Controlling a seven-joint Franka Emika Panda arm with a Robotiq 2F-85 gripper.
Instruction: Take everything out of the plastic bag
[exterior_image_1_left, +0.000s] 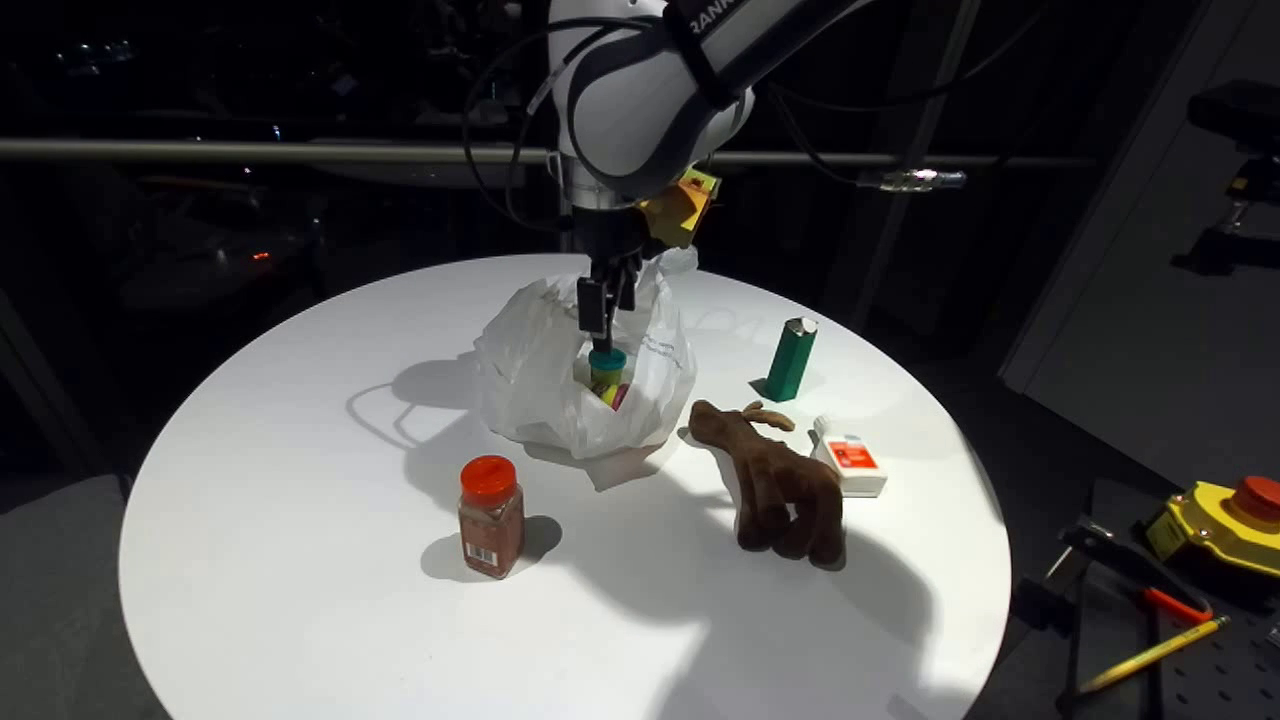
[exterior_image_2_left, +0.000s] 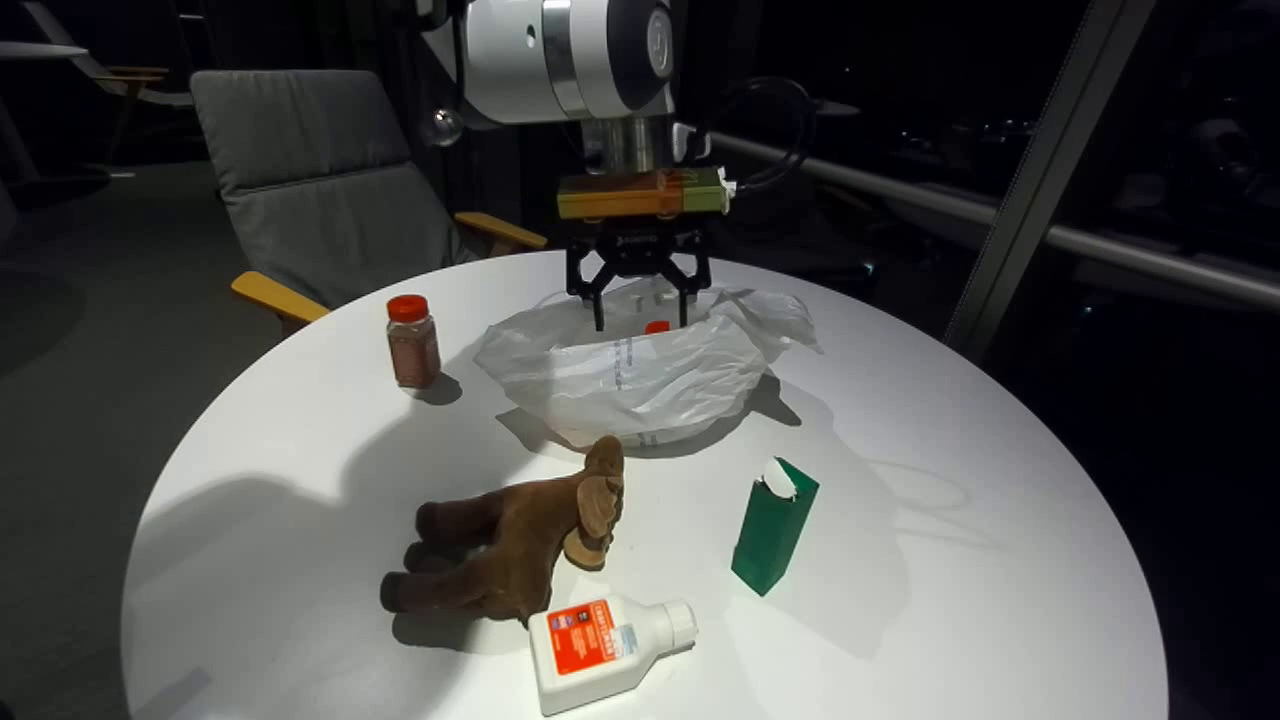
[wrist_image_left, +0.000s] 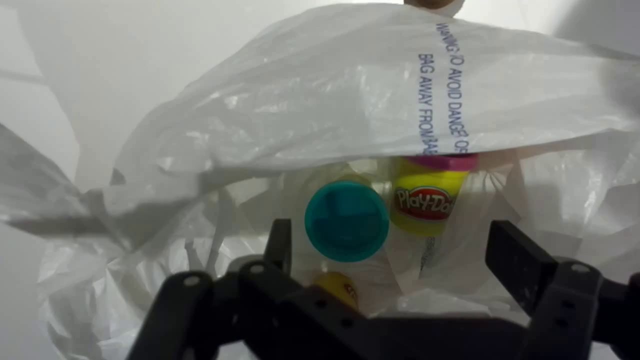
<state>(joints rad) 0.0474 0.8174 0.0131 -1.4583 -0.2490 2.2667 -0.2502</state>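
Plastic bag (wrist_image_left: 320, 115): in the wrist view its mouth is wide, and its whitish, wrinkled film carries printed blue letters.
End effector (wrist_image_left: 395, 245): its two fingers stand well apart, above the inside of the bag.
Teal-lidded cup (wrist_image_left: 347, 221): it is in the bag with the lid facing up, seen between the fingers and closer to one of them.
Play-Doh cup (wrist_image_left: 425, 197): yellow with a pink lid, in the bag, just beside the teal lid; the edge of the bag covers a part of it.
Orange-yellow cup (wrist_image_left: 337, 285): also in the bag, partly hidden by the end effector.
Worktop (exterior_image_2_left: 1000, 580): in an exterior view it is round and white, and the bag rests on it.
Red piece (exterior_image_2_left: 657, 327): it shows inside the bag; to which thing it belongs, I cannot tell.
Plush toy (exterior_image_2_left: 535, 530): brown, lying on its side on the worktop, with the head near the bag.
White bottle (exterior_image_2_left: 600, 655): it lies just beside the toy, with a red label on top.
Green container (exterior_image_2_left: 774, 530): it stands upright on the worktop, outside the bag.
Jar (exterior_image_2_left: 413, 345): brownish, with a red lid, upright, well apart from the green container.
Robot arm (exterior_image_1_left: 640, 120): in an exterior view it comes from above, and one finger is just over the teal lid; if they touch, I cannot tell.
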